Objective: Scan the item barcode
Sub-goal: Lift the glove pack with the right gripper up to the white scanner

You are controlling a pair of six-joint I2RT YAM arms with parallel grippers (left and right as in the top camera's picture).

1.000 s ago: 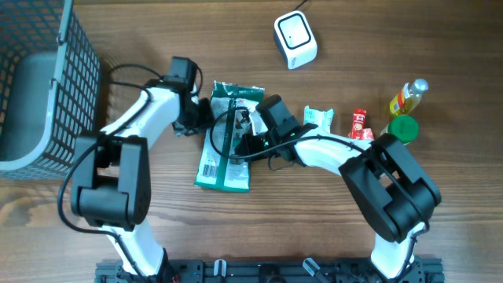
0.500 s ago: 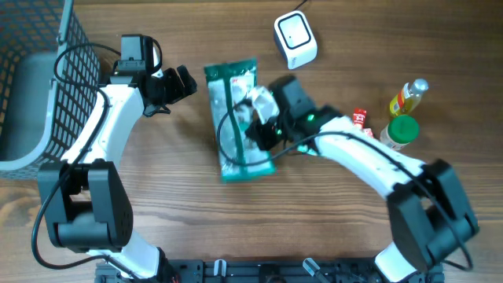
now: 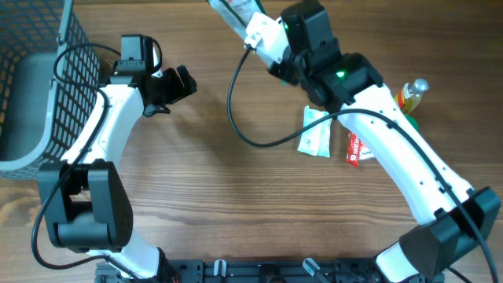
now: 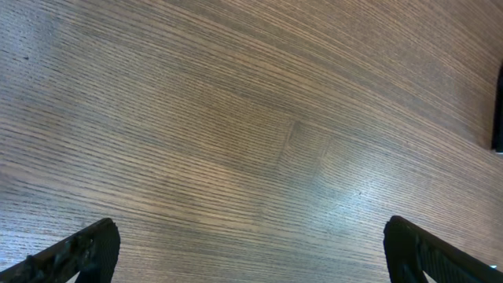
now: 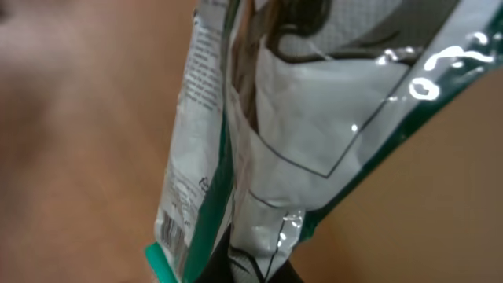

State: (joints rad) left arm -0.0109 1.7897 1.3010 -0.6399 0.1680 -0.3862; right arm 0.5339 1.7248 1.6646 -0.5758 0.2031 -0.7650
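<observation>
Right fingers [image 5: 273, 273], packet [image 5: 306, 102]: newly aloft.

A glossy green-and-white bag [image 5: 267, 149] hangs aloft and tilted, at the top edge of the overhead view. Small print and a barcode [image 5: 168, 229] run down its narrow side.

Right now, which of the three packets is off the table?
The big green-and-white bag, gripped by the right pincer; the white sachet and red sachet lie flat on the table.
</observation>
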